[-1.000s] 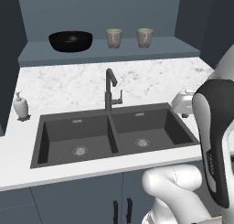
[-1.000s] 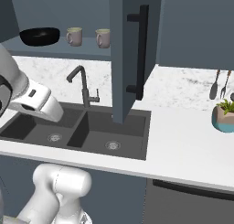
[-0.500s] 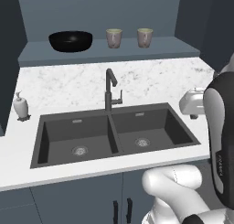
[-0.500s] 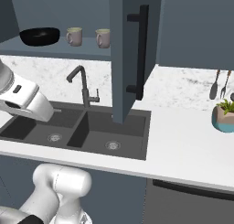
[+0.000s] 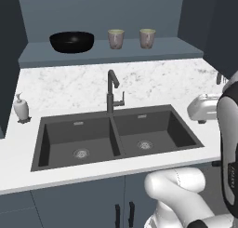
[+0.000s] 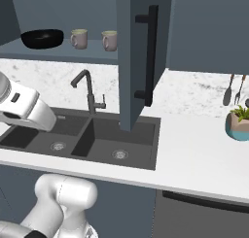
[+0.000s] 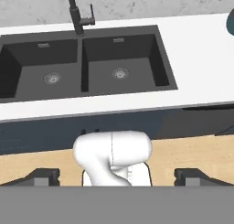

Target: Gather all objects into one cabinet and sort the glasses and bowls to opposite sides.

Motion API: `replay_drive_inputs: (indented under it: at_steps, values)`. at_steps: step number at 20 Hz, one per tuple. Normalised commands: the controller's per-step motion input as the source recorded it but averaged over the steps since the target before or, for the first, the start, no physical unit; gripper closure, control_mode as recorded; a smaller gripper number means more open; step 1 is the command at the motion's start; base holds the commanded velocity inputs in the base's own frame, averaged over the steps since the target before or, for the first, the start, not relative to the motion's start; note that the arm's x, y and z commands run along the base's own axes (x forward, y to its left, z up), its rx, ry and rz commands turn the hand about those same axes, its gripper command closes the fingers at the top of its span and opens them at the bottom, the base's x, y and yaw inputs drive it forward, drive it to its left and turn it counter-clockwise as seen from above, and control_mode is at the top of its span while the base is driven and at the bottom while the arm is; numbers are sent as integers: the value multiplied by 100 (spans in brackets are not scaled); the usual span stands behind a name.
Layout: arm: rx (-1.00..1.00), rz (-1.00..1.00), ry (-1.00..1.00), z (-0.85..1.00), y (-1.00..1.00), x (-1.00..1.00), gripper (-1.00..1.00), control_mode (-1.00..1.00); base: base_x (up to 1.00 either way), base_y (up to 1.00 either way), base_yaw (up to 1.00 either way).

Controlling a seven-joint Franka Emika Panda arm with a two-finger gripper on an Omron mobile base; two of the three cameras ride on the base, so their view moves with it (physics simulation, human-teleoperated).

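My gripper (image 7: 117,175), spread and empty, looks down over the sink (image 7: 87,63) | bowl (image 5: 71,41) and cups (image 5: 116,38) shelved far | I should find a tan cup first.

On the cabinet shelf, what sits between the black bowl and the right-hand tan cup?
In the left base view, one other tan cup stands between the black bowl and the right-hand tan cup.

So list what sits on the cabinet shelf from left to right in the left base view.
black bowl → first tan cup → second tan cup, all standing apart on the slate-blue shelf.
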Motion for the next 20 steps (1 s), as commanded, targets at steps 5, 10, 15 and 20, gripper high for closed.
replay_drive_inputs:
  at_steps: [5,10,15,20]
  values:
    - [0,7,-7,0,-3,10,-100,-100,0,0,0]
    - [0,2,-2,0,0,-1,-100,100,-26,0,0]
    - [0,0,0,0,0,0,-100,100,-96,0,0]
    - [0,0,0,0,0,0,-100,100,-98,0,-3]
